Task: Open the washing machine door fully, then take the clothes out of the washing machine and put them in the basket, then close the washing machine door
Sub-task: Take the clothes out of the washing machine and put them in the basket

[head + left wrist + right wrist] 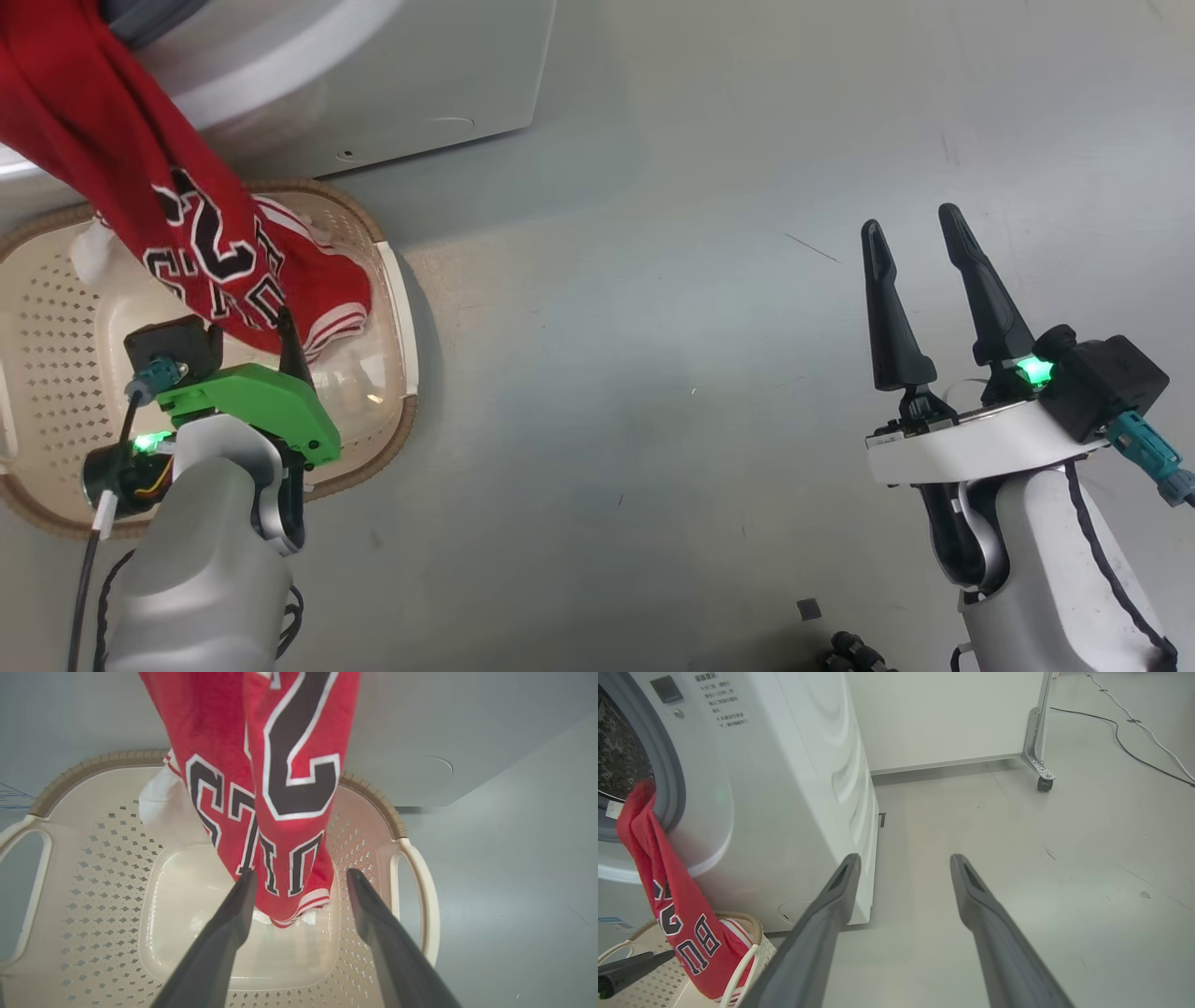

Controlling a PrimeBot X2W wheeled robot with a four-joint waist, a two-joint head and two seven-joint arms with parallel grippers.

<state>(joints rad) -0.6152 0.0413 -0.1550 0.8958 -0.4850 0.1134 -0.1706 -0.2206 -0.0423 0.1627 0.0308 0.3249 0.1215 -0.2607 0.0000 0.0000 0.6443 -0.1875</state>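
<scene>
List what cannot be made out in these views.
- Drum: right wrist view, cut by left edge, dark inside.
- Clothes: head view, upper end cut by top edge.
- White patch in basket: left wrist view, partly behind clothes.
- Panel lettering: right wrist view, too small.

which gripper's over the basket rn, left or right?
The left gripper: open, fingers pointing down into the basket, with the red jersey hem at its fingertips. The right gripper, also open, is over the floor, away from the basket.

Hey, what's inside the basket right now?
The lower end of the red clothes hangs into the basket, the upper end caught in the washing machine opening. A white piece sits behind it, partly covered; I can't identify it.
</scene>
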